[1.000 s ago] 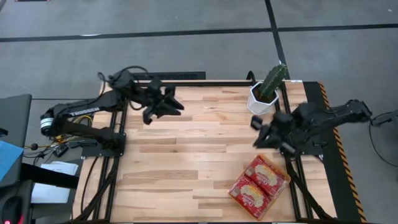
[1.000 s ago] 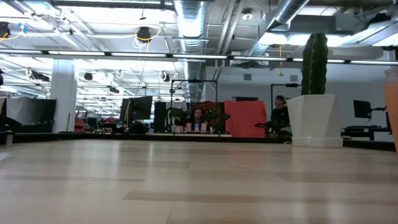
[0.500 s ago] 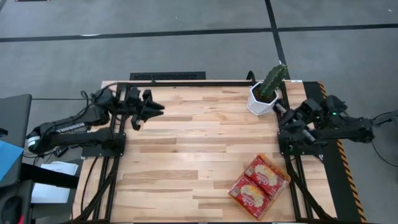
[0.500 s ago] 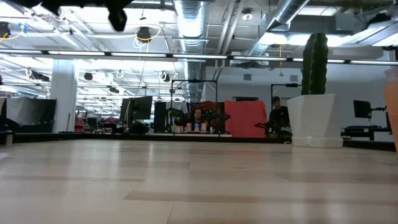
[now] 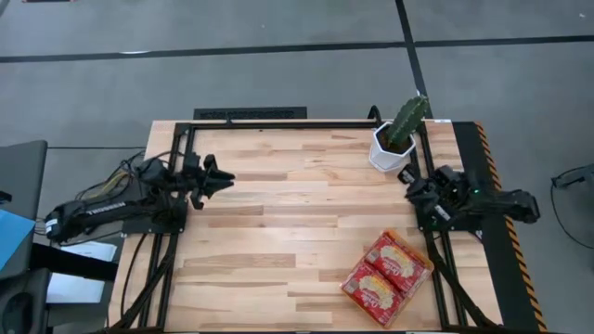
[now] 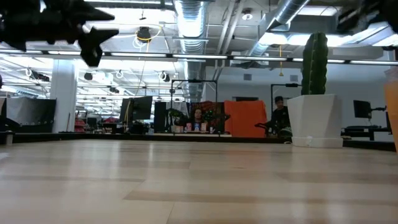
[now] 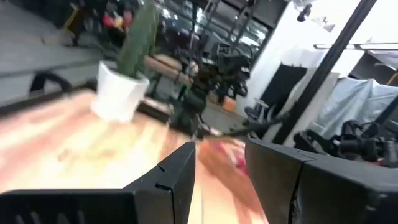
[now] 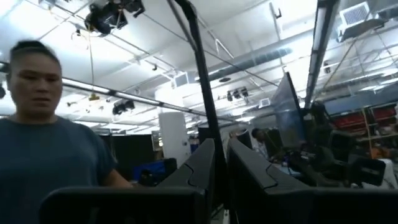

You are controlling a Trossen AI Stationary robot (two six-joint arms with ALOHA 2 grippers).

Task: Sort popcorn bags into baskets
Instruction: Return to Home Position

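The left tool point(image 5: 221, 178) hangs over the left edge of the table point(image 5: 278, 232), released, its fingers point(image 7: 177, 168) parted with nothing between them. The right tool point(image 5: 411, 188) sits over the opposite edge, clenched on nothing, its fingers almost together. Near the right tool on one side stands a cactus pot point(image 5: 390, 148). Near it on the other side lies the orange basket point(image 5: 411, 291), holding 2 red-orange popcorn bags point(image 5: 398, 259) side by side, well apart from the left tool.
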